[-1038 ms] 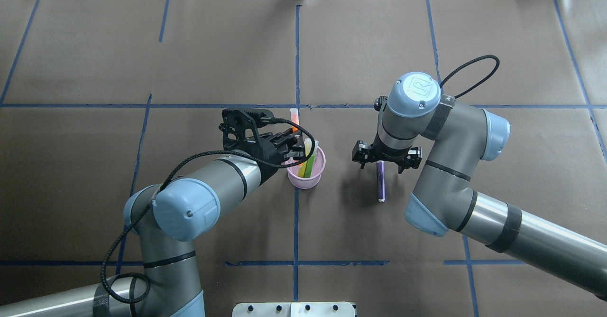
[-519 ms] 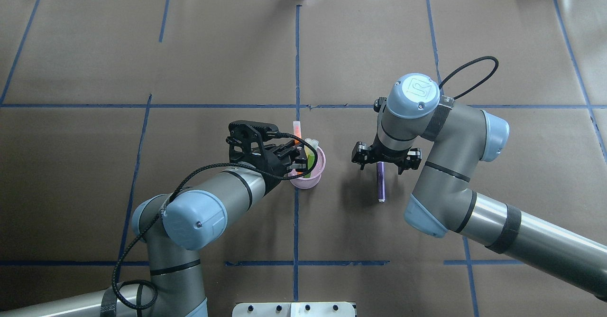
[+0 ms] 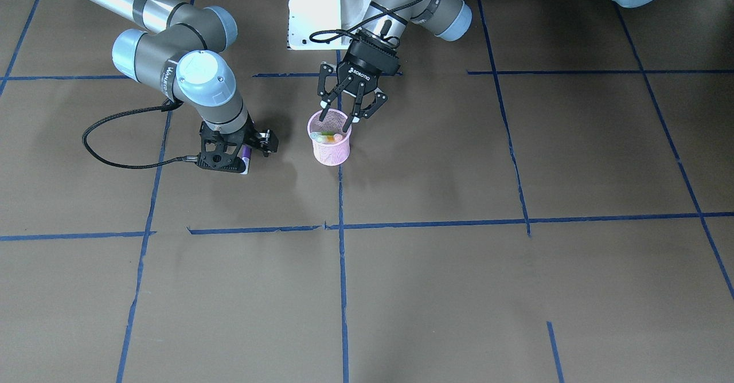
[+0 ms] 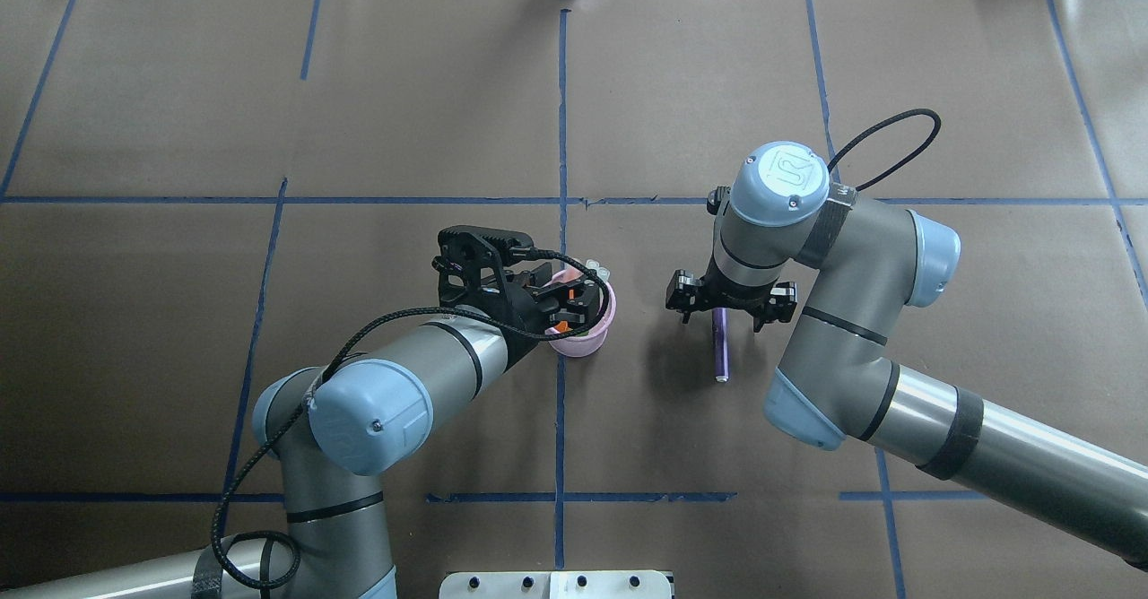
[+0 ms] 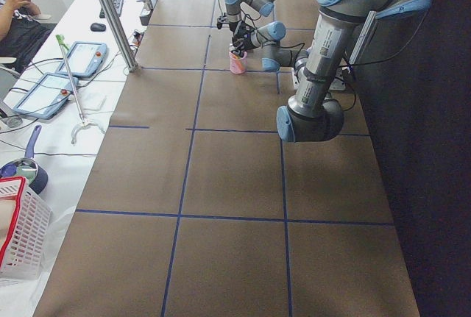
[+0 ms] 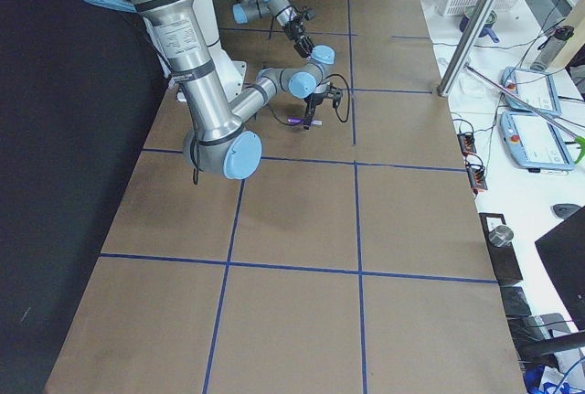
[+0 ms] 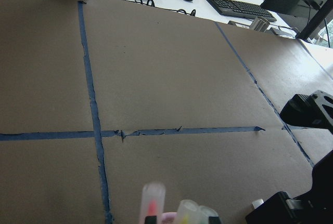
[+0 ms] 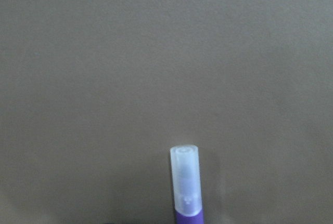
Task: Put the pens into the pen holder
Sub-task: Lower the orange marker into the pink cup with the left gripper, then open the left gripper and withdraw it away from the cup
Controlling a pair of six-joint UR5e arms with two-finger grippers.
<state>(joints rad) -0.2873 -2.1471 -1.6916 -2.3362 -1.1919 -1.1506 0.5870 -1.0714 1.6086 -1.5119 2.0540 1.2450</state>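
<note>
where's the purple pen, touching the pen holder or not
Apart. The overhead view shows the purple pen lying on the table, with a clear stretch of bare brown paper between it and the pen holder.

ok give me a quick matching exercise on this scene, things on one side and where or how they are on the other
Things:
1. purple pen
2. orange pen
3. left gripper
4. holder

Places or states:
a. open, just over the holder's rim
b. pink mesh, standing upright
c. lying flat, outside the holder
d. standing inside the holder

Pairs: 1-c, 2-d, 3-a, 4-b
</note>
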